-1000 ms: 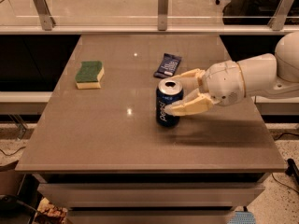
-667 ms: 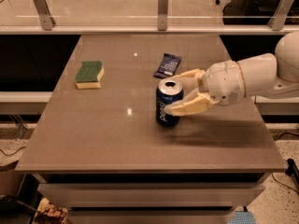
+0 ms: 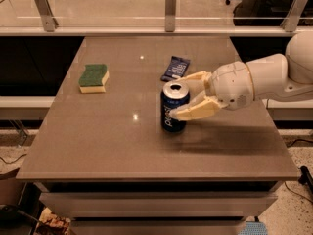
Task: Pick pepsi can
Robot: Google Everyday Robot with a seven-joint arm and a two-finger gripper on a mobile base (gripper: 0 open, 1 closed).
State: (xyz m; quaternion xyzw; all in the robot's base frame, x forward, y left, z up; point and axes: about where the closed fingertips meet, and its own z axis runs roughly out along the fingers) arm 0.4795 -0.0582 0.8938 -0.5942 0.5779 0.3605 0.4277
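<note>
Grey-brown stone makes up the counter (image 3: 107,141), smooth enough to throw back small spots of ceiling light; beyond its far edge runs a glass rail (image 3: 107,13) on metal posts (image 3: 170,6), with pale floor behind it; dark gaps flank the counter on both sides. My end effector (image 3: 179,98) sits over the counter's middle, closed around the pepsi can (image 3: 168,104), one finger behind the rim and one across the front; the can stands upright on the counter, silver top open to view; white "pepsi" runs down its dark blue side. Just beyond my end effector lies a flat dark blue wrapper (image 3: 175,68), its print too small to read; well past the can, away from my wrist, rests a green and yellow sponge (image 3: 94,77).
</note>
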